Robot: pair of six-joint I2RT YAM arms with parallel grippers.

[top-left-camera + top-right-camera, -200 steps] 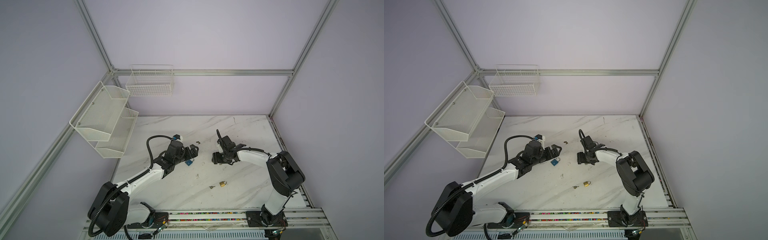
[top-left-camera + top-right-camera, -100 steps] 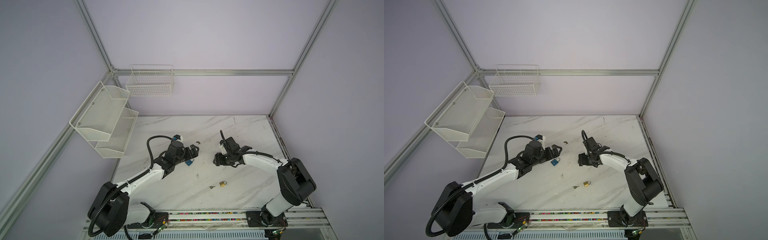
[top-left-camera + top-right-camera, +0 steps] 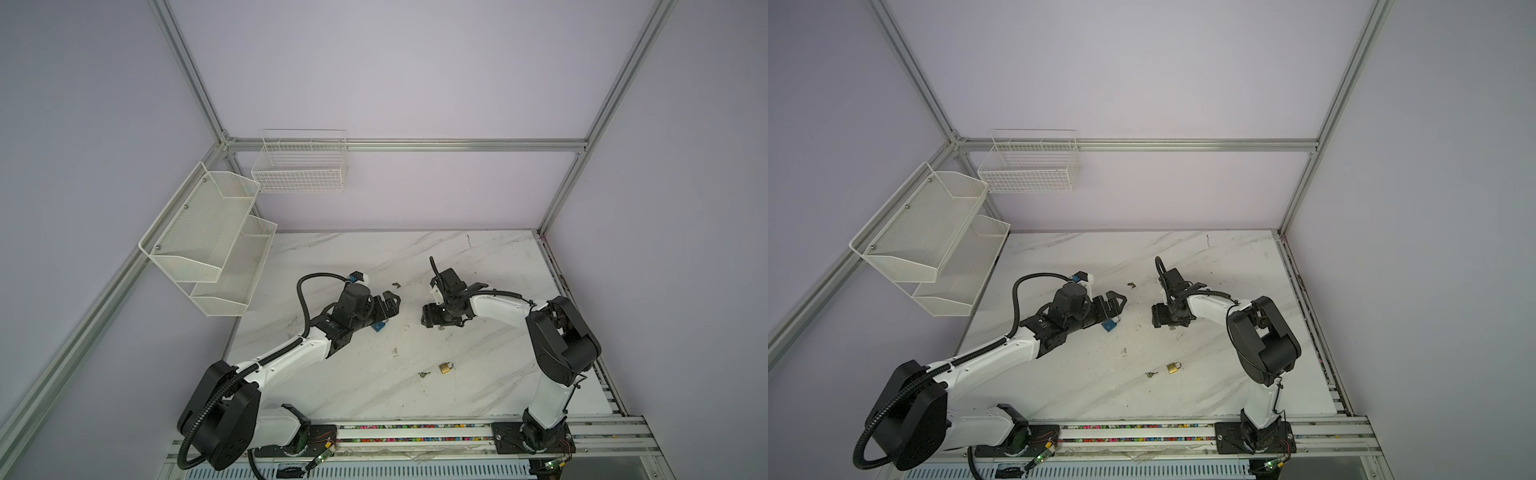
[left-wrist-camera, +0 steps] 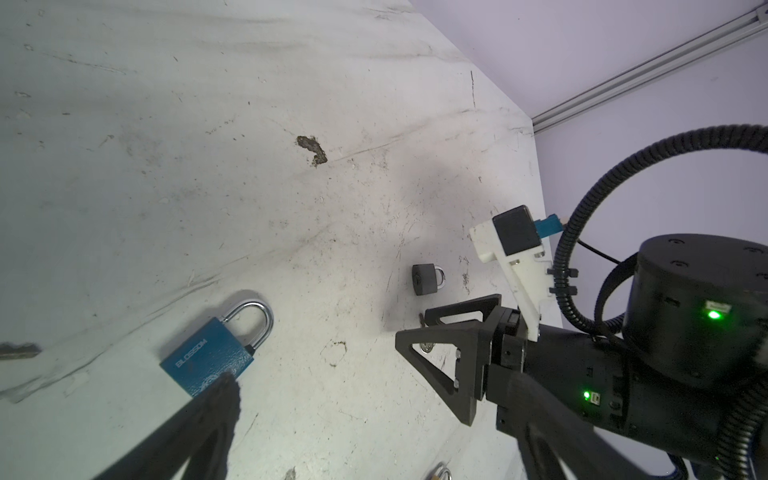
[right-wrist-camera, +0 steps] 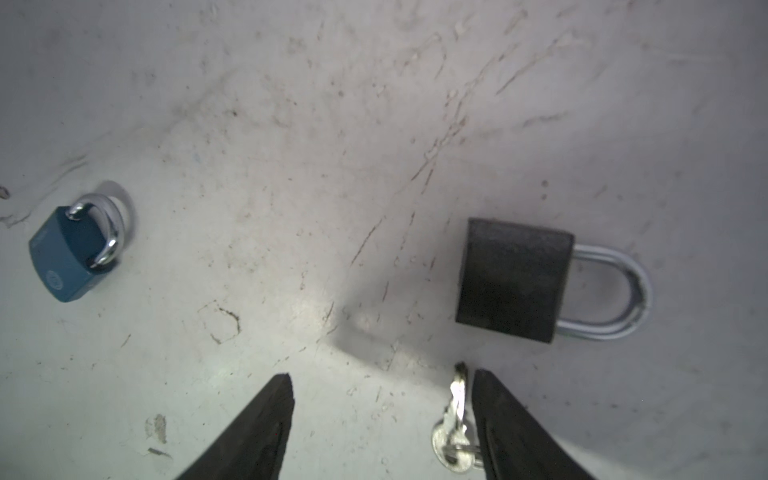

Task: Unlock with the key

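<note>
**Tabletop stock: key straddled, not yet gripped**

- Tabletop: one.
- Grippers: two.
  - Left gripper: moved slightly right this past second, jaws wide apart, one tip over the blue padlock.
  - Right gripper: the arm's elbow has shifted. The jaws remain low and apart astride the key, so the pick-up likely still lies ahead.
- Padlocks: three.
  - Blue padlock: centre-left, shackle shut.
  - Black padlock: centre-right, shackle shut.
  - Brass padlock: near centre.
- Keys: three counted, one of them beyond the blue padlock.
  - Key: flat beside the black padlock, against one right finger.
  - Spare key: left of the brass padlock.
</note>
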